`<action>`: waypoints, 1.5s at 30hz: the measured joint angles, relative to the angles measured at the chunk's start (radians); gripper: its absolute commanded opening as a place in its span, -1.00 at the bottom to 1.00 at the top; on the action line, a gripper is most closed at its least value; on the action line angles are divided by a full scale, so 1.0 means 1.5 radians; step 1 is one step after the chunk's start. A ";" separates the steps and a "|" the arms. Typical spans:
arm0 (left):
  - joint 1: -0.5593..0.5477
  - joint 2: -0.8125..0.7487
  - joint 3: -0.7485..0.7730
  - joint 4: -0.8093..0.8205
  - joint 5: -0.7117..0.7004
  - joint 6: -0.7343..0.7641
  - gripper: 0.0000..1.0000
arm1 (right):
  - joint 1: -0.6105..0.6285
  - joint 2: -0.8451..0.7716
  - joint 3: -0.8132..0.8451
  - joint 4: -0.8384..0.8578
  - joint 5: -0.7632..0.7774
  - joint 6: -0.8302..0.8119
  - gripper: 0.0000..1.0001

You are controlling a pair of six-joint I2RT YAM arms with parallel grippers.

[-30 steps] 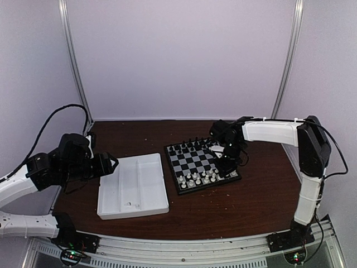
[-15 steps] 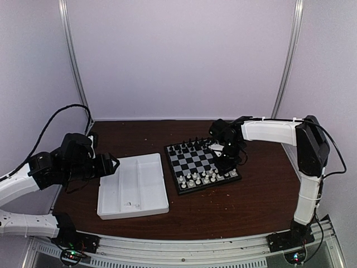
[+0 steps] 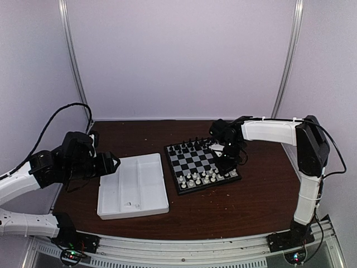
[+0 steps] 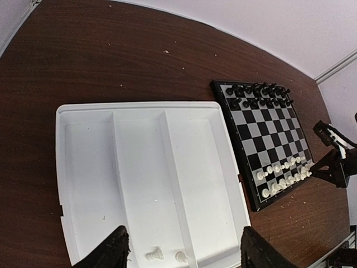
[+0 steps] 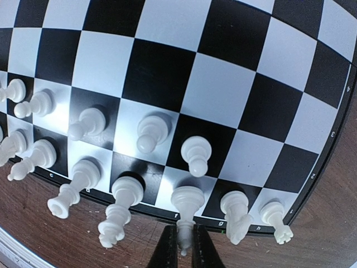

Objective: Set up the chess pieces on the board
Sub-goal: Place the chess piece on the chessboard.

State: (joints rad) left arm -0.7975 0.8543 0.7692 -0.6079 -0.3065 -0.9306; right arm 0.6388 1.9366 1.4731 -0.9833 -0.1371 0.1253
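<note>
Right wrist: right gripper (image 5: 183, 237) pinches white piece (image 5: 187, 202) on board (image 5: 162, 72) edge row.

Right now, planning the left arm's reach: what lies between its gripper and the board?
The white tray, holding two white pieces; left wrist view.

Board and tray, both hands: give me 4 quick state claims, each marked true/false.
1. The right hand is closed on the top of a white piece in the back row. True.
2. The left hand holds a chessman. False: it is open and empty above the tray.
3. Nothing is left in the tray. False: two white pieces lie at its near end.
4. The black chessmen stand in two rows along the far side of the board. True.
</note>
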 measured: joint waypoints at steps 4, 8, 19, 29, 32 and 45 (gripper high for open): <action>0.000 0.002 0.000 0.000 0.000 0.001 0.37 | 0.000 0.000 0.000 -0.001 0.000 0.000 -0.91; 0.000 0.002 0.000 0.000 0.000 0.001 0.37 | 0.000 0.000 0.000 0.000 0.000 0.000 -0.80; 0.000 0.004 0.004 0.000 0.004 0.001 0.37 | 0.000 0.000 0.000 0.001 0.000 -0.007 -0.49; 0.000 0.012 0.007 0.000 0.010 0.001 0.37 | 0.000 -0.020 -0.004 0.012 0.005 -0.007 -0.47; 0.000 0.012 0.007 0.000 0.010 0.001 0.37 | 0.000 -0.060 -0.018 0.024 0.010 -0.009 -0.45; 0.000 0.081 0.046 -0.018 0.057 0.020 -0.11 | 0.000 -0.350 -0.170 0.229 -0.033 -0.016 -0.33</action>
State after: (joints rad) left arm -0.7975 0.9752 0.8387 -0.6353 -0.2207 -0.9009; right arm 0.6388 1.4117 1.2186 -0.6395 -0.1867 0.1017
